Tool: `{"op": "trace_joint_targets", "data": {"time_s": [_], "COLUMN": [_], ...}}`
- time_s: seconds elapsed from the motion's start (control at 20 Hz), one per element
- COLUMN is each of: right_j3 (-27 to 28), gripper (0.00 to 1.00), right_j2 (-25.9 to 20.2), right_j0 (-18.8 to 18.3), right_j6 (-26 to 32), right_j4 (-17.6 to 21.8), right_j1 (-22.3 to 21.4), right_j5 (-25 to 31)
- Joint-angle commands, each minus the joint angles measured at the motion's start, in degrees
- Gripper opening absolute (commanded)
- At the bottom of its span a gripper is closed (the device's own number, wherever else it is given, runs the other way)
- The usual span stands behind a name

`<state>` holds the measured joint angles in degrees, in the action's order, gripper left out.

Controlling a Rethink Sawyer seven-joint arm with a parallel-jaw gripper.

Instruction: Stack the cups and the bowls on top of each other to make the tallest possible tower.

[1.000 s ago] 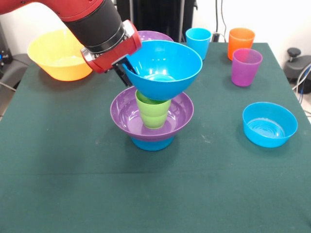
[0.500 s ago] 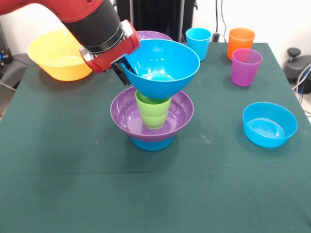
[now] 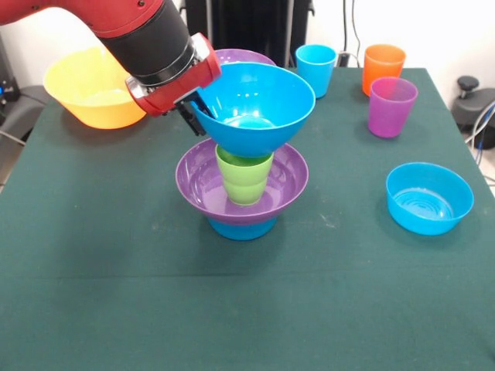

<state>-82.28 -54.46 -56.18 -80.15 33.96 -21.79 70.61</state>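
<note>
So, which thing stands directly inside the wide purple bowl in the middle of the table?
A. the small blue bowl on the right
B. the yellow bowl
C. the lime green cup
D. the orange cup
C: the lime green cup stands upright in the purple bowl, under the large blue bowl at the pincer.

- My red and black arm [image 3: 131, 27] comes in from the upper left of the front view and slants down toward the middle.
- My black forearm section ends in a red wrist collar edged with a silver ring.
- My gripper [image 3: 193, 116] sits just below that collar, its dark fingers [image 3: 188, 118] pointing down and to the right.
- My fingers are clamped on the left rim of the large blue bowl [image 3: 254, 104], which I hold level.
</note>
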Motion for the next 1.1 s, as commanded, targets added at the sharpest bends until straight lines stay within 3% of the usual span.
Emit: {"op": "trace_joint_targets", "data": {"time_s": [0.05,1.1], "right_j3": [1.85,3.61], "gripper": [0.00,0.00], "right_j2": [2.86,2.16], "right_j0": [1.67,2.85], "right_j6": [17.39,17.18], "right_j4": [3.74,2.46], "right_j1": [0.65,-1.39], "right_j5": [3.27,7.47]}}
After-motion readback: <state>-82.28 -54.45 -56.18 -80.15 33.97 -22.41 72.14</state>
